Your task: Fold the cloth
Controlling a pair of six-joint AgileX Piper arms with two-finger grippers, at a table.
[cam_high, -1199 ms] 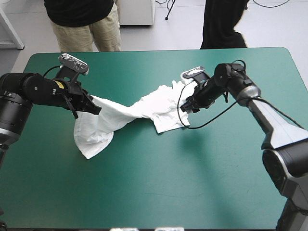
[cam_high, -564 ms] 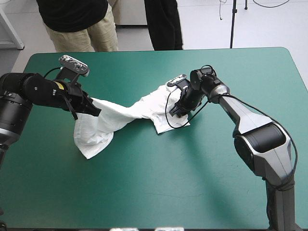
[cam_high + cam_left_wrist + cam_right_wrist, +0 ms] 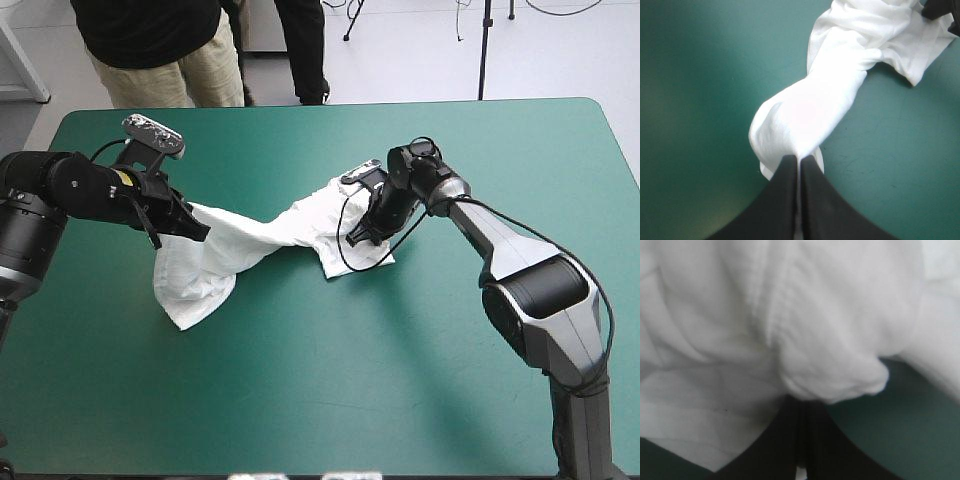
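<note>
Folding proper has not started, by the look of it. Near the bench's [image 3: 300, 390] left edge, the left tool [image 3: 197, 229] is clamped on one end of the T-shirt [image 3: 255, 238]. In its wrist view the black fingers [image 3: 782, 200] meet in a narrow arch with a thin line of white cloth pinched between them. Beside that grip a loose flap drops to the teal-green cover and lies crumpled toward the near edge.

From the left tool the T-shirt runs toward the bench's middle as a twisted, rope-like band. It then widens into a rumpled heap, with one flatter corner lying toward the near edge.

The right tool [image 3: 357, 238] sits on this heap. Its fingers [image 3: 777, 440] are all but together, a sliver of white shows between them, and cloth is bunched right ahead of the tips. I judge it has hold of a fold, though how much cloth it has cannot be seen.

So far, each end of the T-shirt appears to be gripped. Everything else is left. The twist must come out, and the T-shirt must be spread flat with sleeves and hem found. Only then can it be folded into a bundle. No clean fold shows anywhere.
</note>
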